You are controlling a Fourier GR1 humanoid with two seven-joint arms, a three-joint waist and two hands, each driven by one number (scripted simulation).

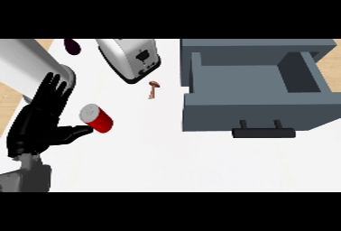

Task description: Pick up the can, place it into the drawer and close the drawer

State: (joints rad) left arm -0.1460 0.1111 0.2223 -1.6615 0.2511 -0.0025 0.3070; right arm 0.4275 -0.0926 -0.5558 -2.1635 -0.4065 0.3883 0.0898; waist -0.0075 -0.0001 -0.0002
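A red can (98, 118) with a silver top stands upright on the white counter (166, 158), left of centre. My left hand (36, 124) stands just left of it, fingers straight and pointing up the view. Its thumb (75, 132) reaches right and touches the can's lower side. The hand is open and holds nothing. The grey drawer (253, 112) stands pulled open at the right, its inside bare, its black handle (263, 132) facing the near side. A wide gap of counter separates the can from the drawer. My right hand shows nowhere.
A silver toaster (130, 56) stands at the back, above the can. A small brown object (154, 89) lies between toaster and drawer. A dark purple thing (72, 46) and a large white cylinder (26, 63) sit at the back left.
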